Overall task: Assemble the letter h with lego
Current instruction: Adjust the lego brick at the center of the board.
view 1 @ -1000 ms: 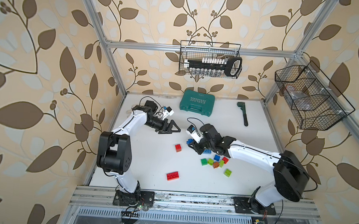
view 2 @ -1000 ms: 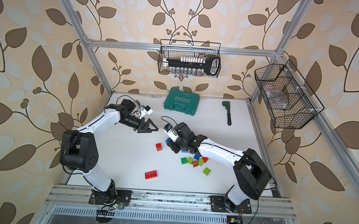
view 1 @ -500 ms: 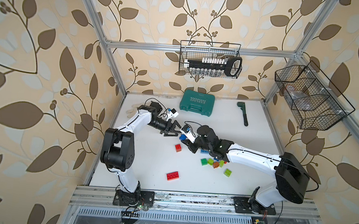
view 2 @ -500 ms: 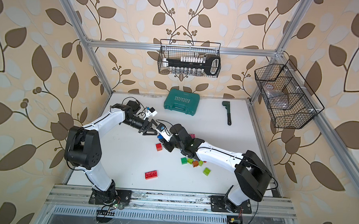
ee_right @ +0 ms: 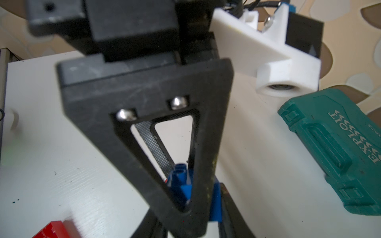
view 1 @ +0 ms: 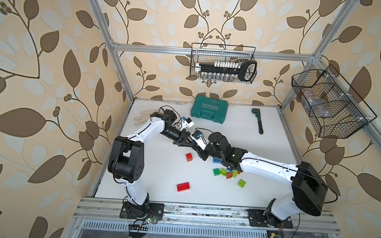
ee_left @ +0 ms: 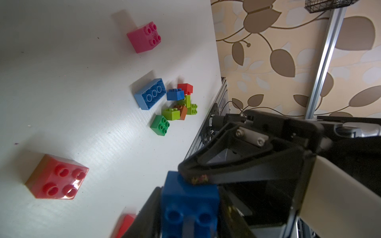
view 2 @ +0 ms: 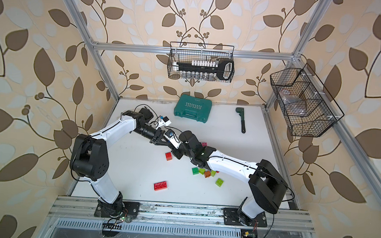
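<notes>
Big change in one second. Your left gripper [view 1: 187,142] was hanging wide open just left of the middle of the table [view 1: 160,167]. It has now swung right to meet the right gripper [view 1: 196,147], and its jaws have come together on the blue brick [ee_left: 189,197]. The left wrist view shows the brick clamped between both sides.

The right gripper has carried that brick leftward, away from the loose pile [view 1: 226,172]. One of its fingers [ee_left: 247,171] lies against the brick, but the other is hidden, so you can't tell whether that side still grips.

From above, the brick is all but buried between the two tools. The long blue brick [view 1: 216,160] sits half under the right arm [view 1: 267,170], and the pink brick [view 2: 204,144] just peeps out behind it. The red square brick [view 1: 189,157] and long red brick [view 1: 183,187] haven't moved.
</notes>
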Robot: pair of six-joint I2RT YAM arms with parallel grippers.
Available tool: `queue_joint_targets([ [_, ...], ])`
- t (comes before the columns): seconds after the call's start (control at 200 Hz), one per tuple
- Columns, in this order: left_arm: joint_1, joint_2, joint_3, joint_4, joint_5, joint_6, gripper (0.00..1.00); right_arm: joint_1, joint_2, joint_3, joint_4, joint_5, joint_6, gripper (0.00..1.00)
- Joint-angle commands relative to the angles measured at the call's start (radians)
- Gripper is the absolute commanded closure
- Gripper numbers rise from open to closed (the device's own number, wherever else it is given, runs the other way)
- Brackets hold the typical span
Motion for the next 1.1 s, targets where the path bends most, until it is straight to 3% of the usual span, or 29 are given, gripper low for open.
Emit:
queue_joint_targets([
  [0.0,-0.008,-0.039,0.026,-0.008,-0.028,0.027,0.67,0.003,-0.040,-0.013,0.032,0.004,0.007,0.56],
  [0.145,-0.037,-0.052,0.039,0.036,-0.187,0.036,0.69,-0.007,-0.099,-0.090,0.047,0.018,0.059,0.47],
  [0.26,-0.116,-0.054,0.020,0.125,-0.441,0.064,0.69,-0.052,-0.168,-0.152,0.013,0.020,0.151,0.46],
  [0.335,-0.199,-0.046,0.014,0.176,-0.611,0.092,0.69,-0.114,-0.221,-0.192,-0.033,0.039,0.258,0.45],
  [0.41,-0.258,-0.031,0.010,0.236,-0.705,0.101,0.69,-0.198,-0.256,-0.207,-0.123,0.048,0.387,0.44],
  [0.6,-0.364,0.086,0.022,0.357,-0.932,0.198,0.68,-0.402,-0.257,-0.170,-0.396,-0.087,0.618,0.45],
  [0.835,-0.390,0.191,0.004,0.416,-0.981,0.256,0.65,-0.454,-0.244,-0.142,-0.565,-0.079,0.624,0.44],
  [0.935,-0.390,0.205,-0.011,0.437,-0.983,0.279,0.63,-0.453,-0.218,-0.119,-0.621,-0.171,0.566,0.44],
  [1.005,-0.390,0.211,-0.002,0.422,-0.979,0.279,0.60,-0.435,-0.203,-0.115,-0.654,-0.236,0.536,0.45],
  [1.095,-0.389,0.194,-0.006,0.402,-0.946,0.282,0.48,-0.372,-0.178,-0.080,-0.747,-0.212,0.514,0.45],
])
